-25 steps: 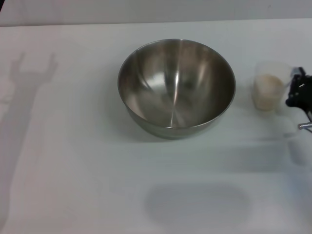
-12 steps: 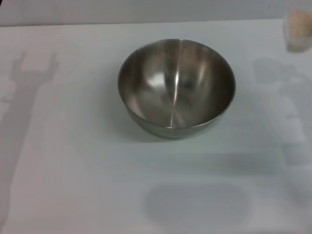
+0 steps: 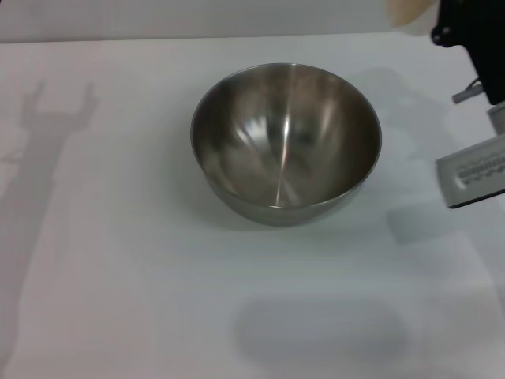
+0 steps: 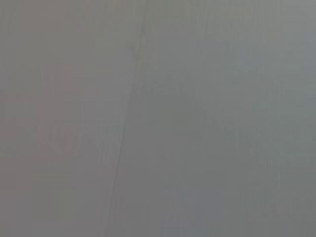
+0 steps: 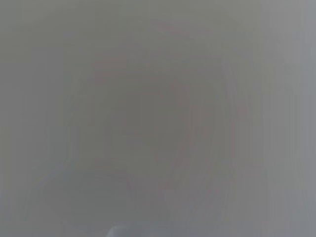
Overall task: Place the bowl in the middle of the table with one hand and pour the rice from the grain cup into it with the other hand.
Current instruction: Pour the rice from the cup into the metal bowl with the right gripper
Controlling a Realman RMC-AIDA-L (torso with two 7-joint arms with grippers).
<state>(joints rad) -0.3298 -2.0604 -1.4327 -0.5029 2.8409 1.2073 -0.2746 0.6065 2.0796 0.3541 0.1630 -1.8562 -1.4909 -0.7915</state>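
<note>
The large steel bowl (image 3: 286, 142) stands upright and empty in the middle of the white table (image 3: 118, 260). My right gripper (image 3: 443, 22) is high at the far right corner, above and to the right of the bowl. It holds the grain cup (image 3: 406, 9), of which only a pale beige patch of rice shows at the picture's upper edge. The cup is off the table and is not over the bowl. No rice lies in the bowl. My left gripper is out of view; only its shadow (image 3: 55, 110) falls on the table at the left. Both wrist views show plain grey.
A grey-white part of my right arm (image 3: 473, 175) with a printed label hangs over the table's right edge, to the right of the bowl. Soft shadows lie on the table in front of the bowl and at the right.
The grain cup left the table to the right of the bowl and rose to the far right corner. Now it sits farther left at the upper edge. The right arm came farther into view. The bowl stayed put.
</note>
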